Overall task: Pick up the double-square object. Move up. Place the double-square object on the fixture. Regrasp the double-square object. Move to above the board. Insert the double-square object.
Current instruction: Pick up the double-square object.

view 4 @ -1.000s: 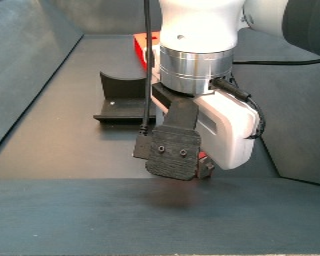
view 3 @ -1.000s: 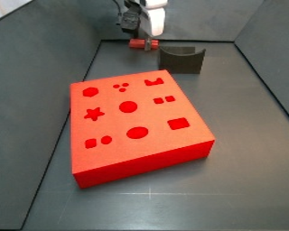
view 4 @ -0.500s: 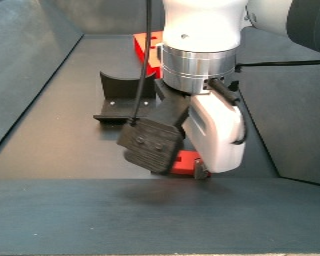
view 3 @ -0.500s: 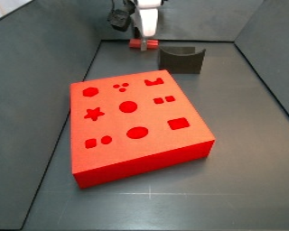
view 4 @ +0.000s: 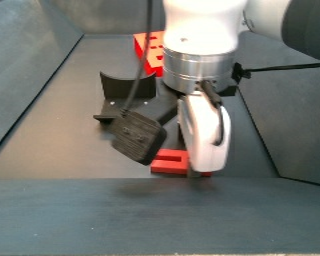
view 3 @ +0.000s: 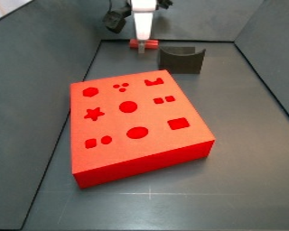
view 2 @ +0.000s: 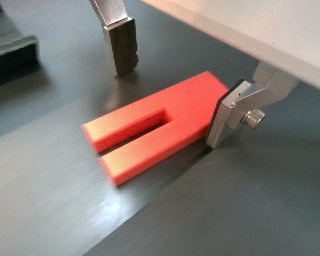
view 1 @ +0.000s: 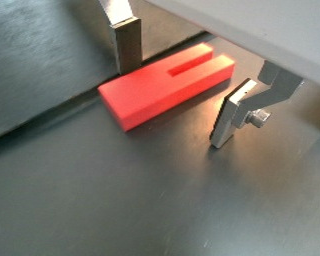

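Red piece (view 2: 152, 125) lies flat near the floor's far edge; the pincer (view 2: 176, 85) straddles it, spread. An off-centre squeeze could skew it.

- The pincer (view 4: 203, 172) hangs low over the dark floor (view 4: 69, 215), beneath the arm's white and silver wrist; whether its fingers are spread or closed is hidden.
- The double-square object (view 4: 172, 162) lies flat on the floor right at the pincer's tip, partly covered by it.
- The fixture (view 4: 123, 98) stands behind, beside the arm.
- A corner of the board (view 4: 149, 50) shows at the back, past the fixture.
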Robot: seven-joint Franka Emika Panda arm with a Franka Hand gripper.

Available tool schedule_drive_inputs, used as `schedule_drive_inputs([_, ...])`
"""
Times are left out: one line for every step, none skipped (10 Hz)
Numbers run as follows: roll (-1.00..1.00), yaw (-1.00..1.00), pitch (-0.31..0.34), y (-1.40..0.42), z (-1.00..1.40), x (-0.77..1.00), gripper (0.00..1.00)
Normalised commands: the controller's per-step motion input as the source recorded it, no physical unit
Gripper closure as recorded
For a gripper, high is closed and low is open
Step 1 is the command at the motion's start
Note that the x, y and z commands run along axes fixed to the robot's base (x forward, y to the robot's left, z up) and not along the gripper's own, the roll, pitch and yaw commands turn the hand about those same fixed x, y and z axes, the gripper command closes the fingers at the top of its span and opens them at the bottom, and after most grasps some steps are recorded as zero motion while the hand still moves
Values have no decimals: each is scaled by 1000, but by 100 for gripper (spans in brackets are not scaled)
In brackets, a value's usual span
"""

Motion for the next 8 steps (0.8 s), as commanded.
schedule_drive_inputs([-210,157,-119,0,-611,-280,0])
schedule_drive_inputs([-247,229,-116,0,-543,-311,0])
schedule_drive_inputs([-81,0,-47,17,-3,-31,0])
schedule_drive_inputs([0,0,0,0,0,0,0])
schedule_drive_inputs([0,0,0,0,0,0,100])
schedule_drive_inputs([0,0,0,0,0,0,100])
schedule_drive_inputs([0,0,0,0,0,0,100])
schedule_drive_inputs([0,0,0,0,0,0,100])
